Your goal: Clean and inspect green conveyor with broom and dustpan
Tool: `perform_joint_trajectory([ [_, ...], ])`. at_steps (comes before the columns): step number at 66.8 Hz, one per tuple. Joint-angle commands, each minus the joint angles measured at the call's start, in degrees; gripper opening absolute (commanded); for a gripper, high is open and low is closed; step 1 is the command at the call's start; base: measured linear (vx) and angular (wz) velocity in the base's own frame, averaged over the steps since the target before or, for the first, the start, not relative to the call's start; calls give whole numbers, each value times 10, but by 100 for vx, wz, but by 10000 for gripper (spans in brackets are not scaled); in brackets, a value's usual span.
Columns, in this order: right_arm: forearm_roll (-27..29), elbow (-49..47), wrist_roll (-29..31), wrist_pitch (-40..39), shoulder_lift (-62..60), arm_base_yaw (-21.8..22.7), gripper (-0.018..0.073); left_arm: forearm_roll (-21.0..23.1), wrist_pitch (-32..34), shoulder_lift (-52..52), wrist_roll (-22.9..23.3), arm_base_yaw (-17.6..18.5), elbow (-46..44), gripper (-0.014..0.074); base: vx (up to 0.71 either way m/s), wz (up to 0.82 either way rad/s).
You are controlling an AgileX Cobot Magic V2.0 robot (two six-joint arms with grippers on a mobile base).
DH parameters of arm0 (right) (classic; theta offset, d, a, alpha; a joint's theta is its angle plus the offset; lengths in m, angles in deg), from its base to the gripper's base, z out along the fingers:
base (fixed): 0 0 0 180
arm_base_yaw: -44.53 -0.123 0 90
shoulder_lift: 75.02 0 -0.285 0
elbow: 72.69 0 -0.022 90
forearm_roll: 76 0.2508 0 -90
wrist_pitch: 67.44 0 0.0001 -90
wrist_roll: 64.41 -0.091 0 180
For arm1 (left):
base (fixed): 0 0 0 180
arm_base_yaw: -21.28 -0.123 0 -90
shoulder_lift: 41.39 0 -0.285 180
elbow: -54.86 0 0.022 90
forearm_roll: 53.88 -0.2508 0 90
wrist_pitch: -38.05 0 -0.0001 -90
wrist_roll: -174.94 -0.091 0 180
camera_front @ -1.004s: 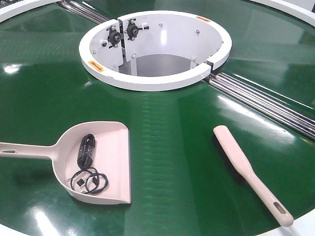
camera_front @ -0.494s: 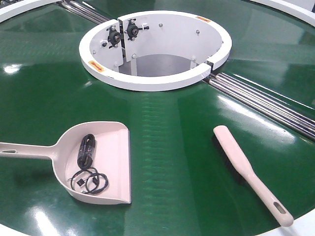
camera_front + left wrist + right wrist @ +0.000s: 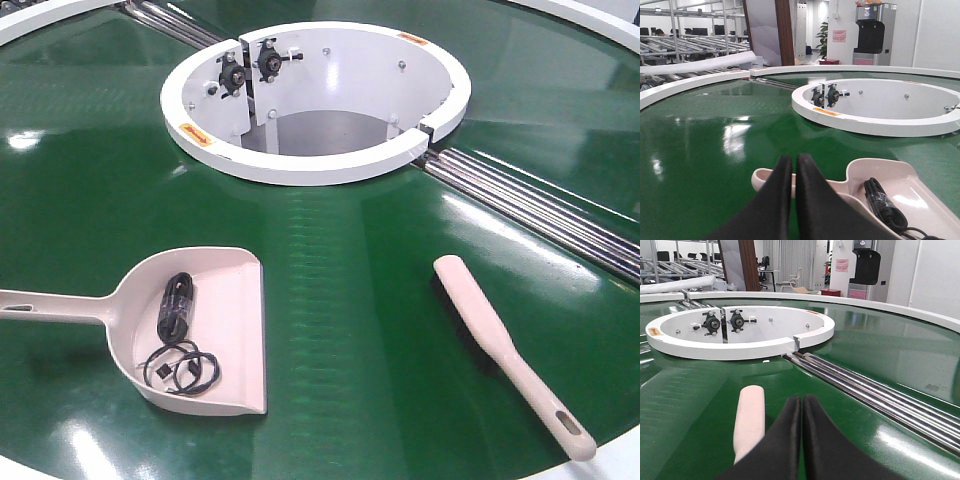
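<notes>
On the glossy green conveyor [image 3: 330, 260], both grippers [image 3: 792, 165] [image 3: 802, 405] pinched empty, the broom [image 3: 505, 345] looks light, rigid: grasp its slim handle

The left gripper [image 3: 794, 162] shows as two matte black fingers, broad at the base and tapering to narrow rounded tips, smooth and without visible markings, screws or cables. The right gripper [image 3: 802, 402] looks alike: two plain black tapered fingers with softly rounded tips and a dull finish
</notes>
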Motion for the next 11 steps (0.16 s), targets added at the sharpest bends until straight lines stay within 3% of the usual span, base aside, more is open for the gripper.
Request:
perform_joint_trajectory([
  [1, 1, 2, 3, -47, -6, 4, -8, 5, 43, 8, 5, 2, 5, -6, 0, 0],
  [11, 1, 2, 3, -47, -6, 4, -8, 5, 43, 8, 5, 2, 5, -6, 0, 0],
])
